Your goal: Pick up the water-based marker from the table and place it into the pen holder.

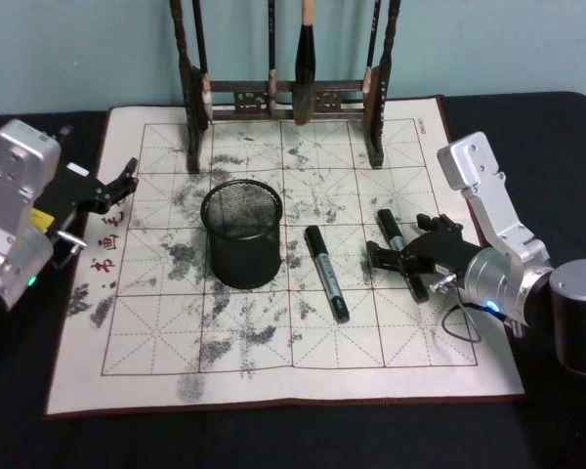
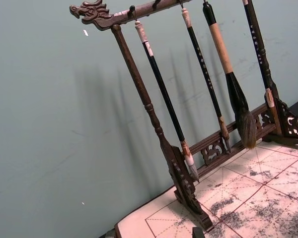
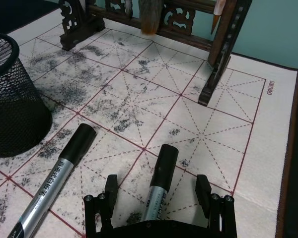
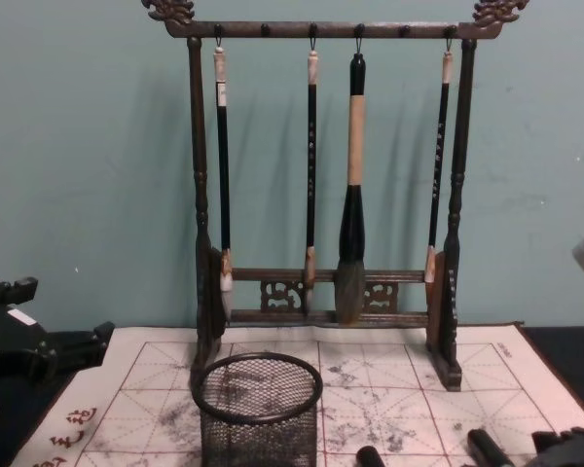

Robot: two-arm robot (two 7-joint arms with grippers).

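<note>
— While the right claw (image 3: 157, 184) is sitting low over the practice mat (image 1: 273, 362), is it gripping anything?

— Not yet. It is standing released, with one of its fingers (image 3: 111, 187) on each side of the marker (image 3: 163, 163). The marker is lying flat on the mat between them, and a gap is showing on both sides.

— Where is that marker supposed to be going?

— Into the pen holder (image 1: 240, 256), which is standing upright on the mat to the robot's left of the marker, in front of the brush rack (image 1: 283, 98). A second marker (image 1: 326, 273) is lying between the two, near the cup.

— So what is going to make this grasp work?

— As I'm reading it, the claw should be closing squarely across the grey barrel, not on the black cap. It should be keeping itself centred, so that neither finger is touching first and nudging the pen aside. The barrel is looking round and smooth, so I'm expecting it to roll if pushed from one side. After that I'd be lifting straight up, getting high enough to be clearing the second marker and the holder's rim before crossing over.

— And the left claw (image 1: 125, 184)?

— It is idling at the mat's left edge over the black worktop (image 1: 566, 127), well apart from the holder.
</note>
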